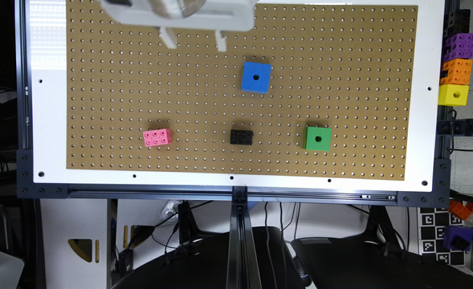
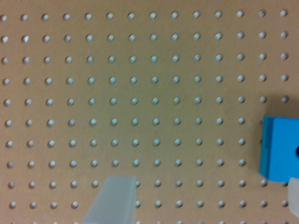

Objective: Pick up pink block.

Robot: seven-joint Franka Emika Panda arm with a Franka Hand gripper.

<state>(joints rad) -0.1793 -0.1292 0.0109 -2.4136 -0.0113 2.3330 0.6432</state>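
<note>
the pink block [image 1: 157,137] lies flat on the brown pegboard [image 1: 99,100] at the exterior view's left, near the front edge, with bare board all round it. further right in the same row sits a black block [image 1: 241,137] of the same shape, then a green cube [image 1: 318,138]; a blue cube [image 1: 256,77] sits further back, above the black one in the picture.

the end effector [image 1: 194,42] hangs over the back of the table [image 1: 47,120], well apart from the pink block and much nearer the blue cube. the main risk, as i judge it, is in the long diagonal travel: a descent begun too soon would land on empty board. the pink block also sits slightly turned against the rows of holes, so fingers that are not lined up with its sides could nudge or spin it rather than close on it. its low height leaves little to catch.

in the wrist view the fingers [image 2: 112,200] stand wide apart, one over bare board, the other at the picture's edge by the blue cube, holding nothing.
</note>
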